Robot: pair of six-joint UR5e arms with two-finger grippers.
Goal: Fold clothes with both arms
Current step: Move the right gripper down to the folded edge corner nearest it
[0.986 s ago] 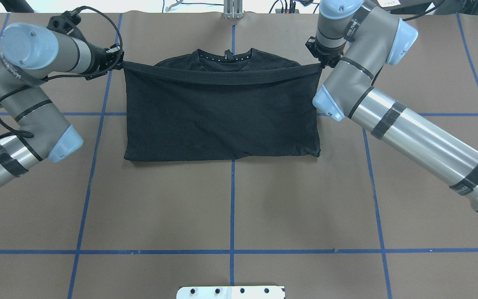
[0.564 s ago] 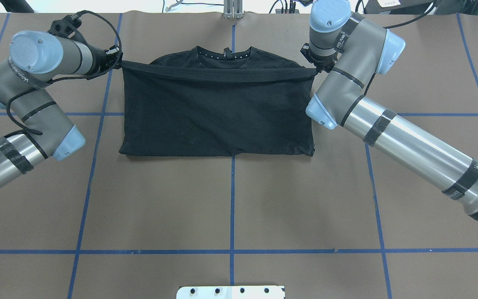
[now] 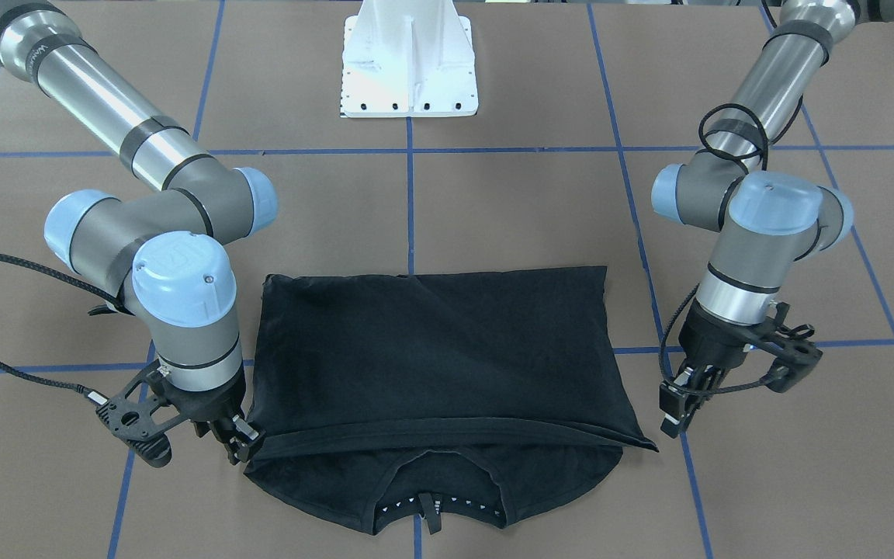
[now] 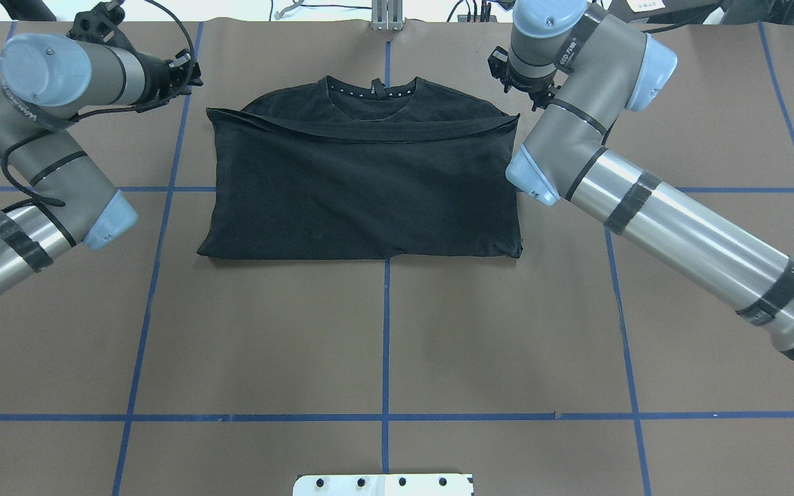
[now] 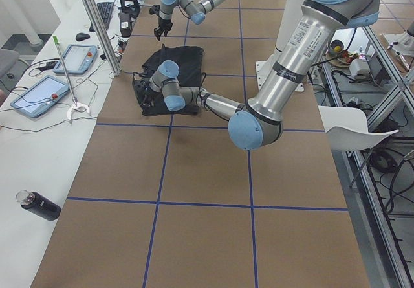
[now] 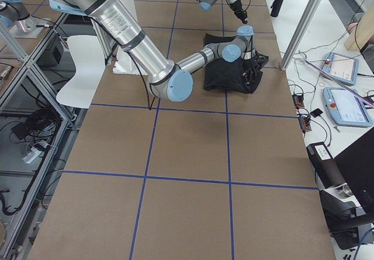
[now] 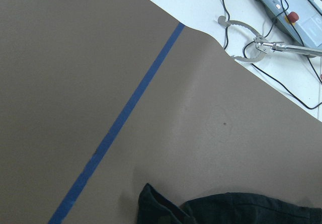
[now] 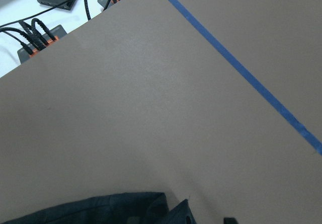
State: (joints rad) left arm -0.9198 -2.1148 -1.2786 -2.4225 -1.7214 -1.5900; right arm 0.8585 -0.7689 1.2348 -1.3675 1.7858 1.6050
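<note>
the black t-shirt (image 4: pixel 362 186) lies on the brown desk (image 4: pixel 266 331) in the upper middle of the overhead view. it is folded once, with its lower half doubled up over the chest. the hem (image 4: pixel 369 131) runs as a slack band across the shirt just below the collar (image 4: pixel 372 93), which shows uncovered at the top edge of the cloth.

in the front-facing view the left gripper (image 3: pixel 673 411) hangs at the lower right, just beside the hem's corner and clear of the cloth. its jaws are a little apart and hold nothing. the right gripper (image 3: pixel 239 444) is at the lower left of that view, with its tips right against the other hem corner. its jaws no longer pinch the cloth, but i cannot tell just how far apart they are.

each wrist view shows only a corner of black cloth lying on the desk at its bottom edge, with a blue tape line (image 7: pixel 126 118) crossing the brown surface.
</note>
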